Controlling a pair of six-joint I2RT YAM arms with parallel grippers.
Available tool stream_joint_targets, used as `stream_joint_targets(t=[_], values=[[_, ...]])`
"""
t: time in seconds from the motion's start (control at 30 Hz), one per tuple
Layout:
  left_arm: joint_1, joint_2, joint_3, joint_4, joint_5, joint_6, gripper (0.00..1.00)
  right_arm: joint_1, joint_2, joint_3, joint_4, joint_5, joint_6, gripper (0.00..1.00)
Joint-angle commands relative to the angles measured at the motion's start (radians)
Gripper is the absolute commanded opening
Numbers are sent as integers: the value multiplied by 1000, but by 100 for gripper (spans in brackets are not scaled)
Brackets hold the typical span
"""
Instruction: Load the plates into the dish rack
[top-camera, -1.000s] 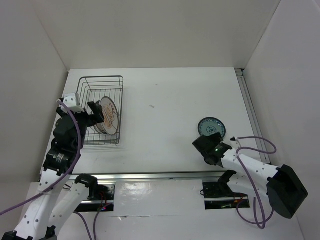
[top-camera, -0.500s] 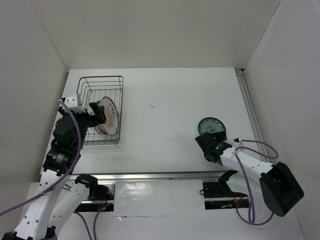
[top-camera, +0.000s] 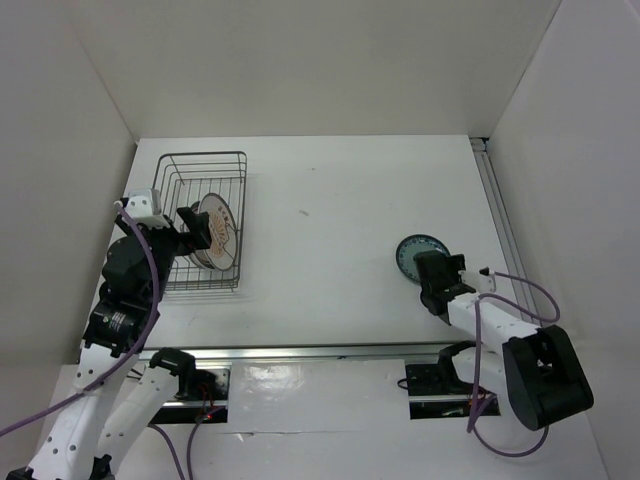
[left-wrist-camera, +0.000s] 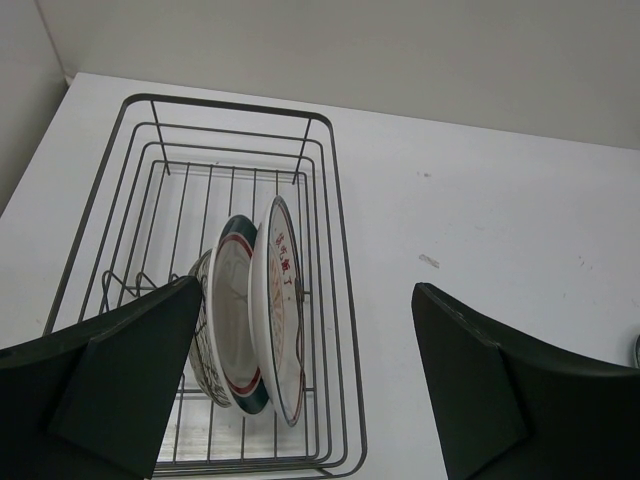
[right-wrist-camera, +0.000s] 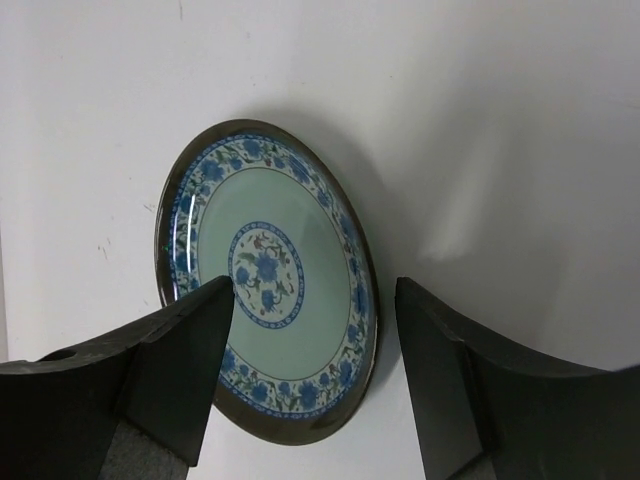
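The dish rack (top-camera: 204, 155) stands at the table's left. Three plates (top-camera: 215, 232) stand on edge inside it: a cream one (left-wrist-camera: 282, 290), a white one with a teal-and-red ring (left-wrist-camera: 231, 325) and a patterned one (left-wrist-camera: 200, 345) behind. My left gripper (top-camera: 185, 232) hangs open high above the rack, nothing between its fingers (left-wrist-camera: 110, 385). A teal-patterned plate (top-camera: 411, 251) lies on the table at the right. My right gripper (top-camera: 437, 272) is open over its near rim. One finger (right-wrist-camera: 175, 365) is above the plate (right-wrist-camera: 265, 285), the other outside its edge.
A metal rail (top-camera: 495, 210) runs along the table's right edge. White walls close in the back and both sides. A small dark mark (top-camera: 303, 211) shows on the bare white table between rack and plate.
My right gripper swung right and forward onto the teal plate's near edge, and its jaws narrowed somewhat. The left arm barely moved.
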Motion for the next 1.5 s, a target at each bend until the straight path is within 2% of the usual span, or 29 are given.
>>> stream_joint_targets(t=[0.0,0.17,0.27,0.33,0.4,0.43,0.53,0.57,0.73,0.83,0.9,0.93,1.0,1.2,1.37,1.47], values=[[0,-19,16,51,8,-11,100,-37,63,-12,-34,-131,-102,74],[0,-19,16,51,-1,-11,100,-71,160,43,-20,-194,-168,69],[0,-29,16,51,-1,-11,100,-71,174,55,-20,-214,-189,60],[0,-29,16,51,-10,-11,100,-71,183,55,-20,-214,-189,42],[0,-29,16,51,-10,-11,100,-71,183,43,-9,-223,-189,18],[0,-29,16,51,-10,-11,100,-71,183,43,-9,-223,-189,9],[0,-29,7,51,-21,-11,100,-83,195,43,-9,-232,-200,5],[0,-29,7,51,-21,-11,100,-83,206,43,-9,-232,-200,0],[-18,-19,7,51,-9,-11,100,-92,202,52,64,-283,-258,0],[-18,2,16,69,118,1,100,-83,138,36,240,-381,-342,0],[-18,45,29,80,267,1,100,-72,102,5,351,-424,-436,0],[-18,66,38,80,305,1,100,-63,81,5,456,-482,-473,0],[-18,137,65,80,394,-8,100,-63,71,-4,523,-523,-551,0],[-18,293,125,80,577,-51,100,-45,18,-80,820,-691,-691,0],[-18,465,183,80,684,-84,100,-45,-18,-101,989,-830,-761,0],[-18,504,193,100,729,-97,100,-13,-18,-84,1032,-912,-786,0]])
